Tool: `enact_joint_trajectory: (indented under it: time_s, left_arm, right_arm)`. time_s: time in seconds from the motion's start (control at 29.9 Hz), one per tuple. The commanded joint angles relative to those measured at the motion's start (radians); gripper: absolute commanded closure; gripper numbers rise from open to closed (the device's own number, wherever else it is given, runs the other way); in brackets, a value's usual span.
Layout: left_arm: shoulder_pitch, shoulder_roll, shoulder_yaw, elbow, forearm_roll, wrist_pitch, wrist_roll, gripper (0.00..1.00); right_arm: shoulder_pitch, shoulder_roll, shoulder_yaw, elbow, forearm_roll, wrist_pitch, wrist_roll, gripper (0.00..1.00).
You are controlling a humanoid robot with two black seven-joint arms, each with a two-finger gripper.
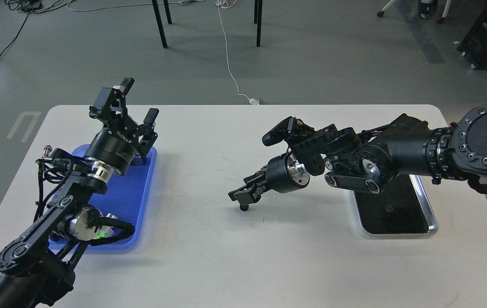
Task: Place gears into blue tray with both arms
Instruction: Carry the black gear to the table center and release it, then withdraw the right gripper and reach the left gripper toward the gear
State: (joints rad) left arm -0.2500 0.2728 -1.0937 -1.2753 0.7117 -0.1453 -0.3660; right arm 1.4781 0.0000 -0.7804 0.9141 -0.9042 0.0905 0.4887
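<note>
One small black gear (243, 208) lies on the white table near its middle. My right gripper (238, 196) hovers just above it, pointing left and down, its fingers apart and not touching it. Another tiny gear (390, 209) rests in the silver tray. The blue tray (140, 192) sits at the left, partly covered by my left arm. Raised over the tray's far end, my left gripper (140, 100) points up and away, open and empty. A small dark shape (137, 161) lies at the tray's far edge, too small to make out.
The silver metal tray (429, 214) with a black inside sits at the right under my right arm. Beyond the table's far edge are chair legs (161, 25) and a white cable (230, 72) on the floor.
</note>
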Motion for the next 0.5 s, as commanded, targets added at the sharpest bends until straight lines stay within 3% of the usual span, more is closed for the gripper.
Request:
enact_joint_trajectory:
  time_s: [0.0, 0.2, 0.37, 0.47]
  left_arm:
    - [0.0, 0.002, 0.0, 0.0, 0.0, 0.0, -0.001, 0.02]
    - [0.0, 0.003, 0.003, 0.001, 0.0, 0.0, -0.011, 0.02]
    - [0.008, 0.005, 0.015, 0.001, 0.002, -0.003, -0.096, 0.02]
    - [0.015, 0.005, 0.018, -0.003, 0.005, -0.003, -0.122, 0.02]
  right_arm:
    - [0.017, -0.003, 0.081, 0.008, 0.014, 0.0, 0.0, 0.05]
    - [-0.125, -0.282, 0.395, 0.034, 0.076, -0.002, 0.0, 0.05]
    - [-0.43, -0.448, 0.826, 0.06, 0.114, 0.0, 0.0, 0.04]
    - [-0.622, -0.477, 1.07, 0.078, 0.134, 0.003, 0.0, 0.04]
